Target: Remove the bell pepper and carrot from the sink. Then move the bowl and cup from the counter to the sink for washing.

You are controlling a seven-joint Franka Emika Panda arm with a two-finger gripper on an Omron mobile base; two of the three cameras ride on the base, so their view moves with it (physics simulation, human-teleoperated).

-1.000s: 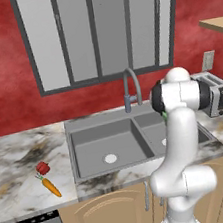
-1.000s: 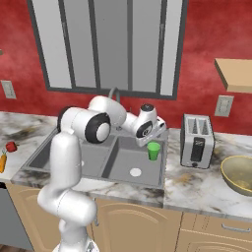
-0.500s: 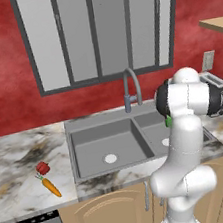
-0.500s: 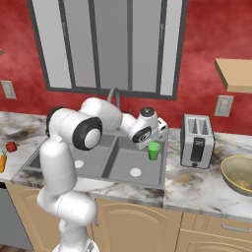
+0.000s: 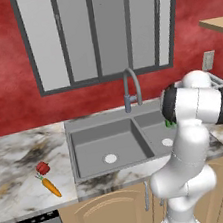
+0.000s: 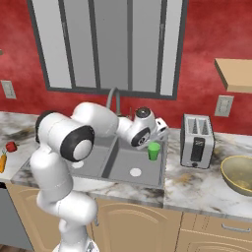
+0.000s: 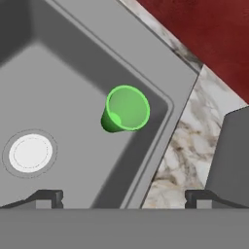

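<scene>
Green cup [image 7: 125, 109] stands upright in the sink [image 7: 73, 73], centre of the hand view, near the basin's corner. Hand [image 7: 124, 197] wide, holding nothing. Bowl [image 6: 239, 172] on the counter [image 6: 197, 189], lower right: probably rigid, smooth; pinch the rim.

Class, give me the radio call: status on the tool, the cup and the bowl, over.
Tool open, empty, above the sink. Cup upright in the right basin. Bowl on the counter past the toaster. Nothing in the way.
</scene>
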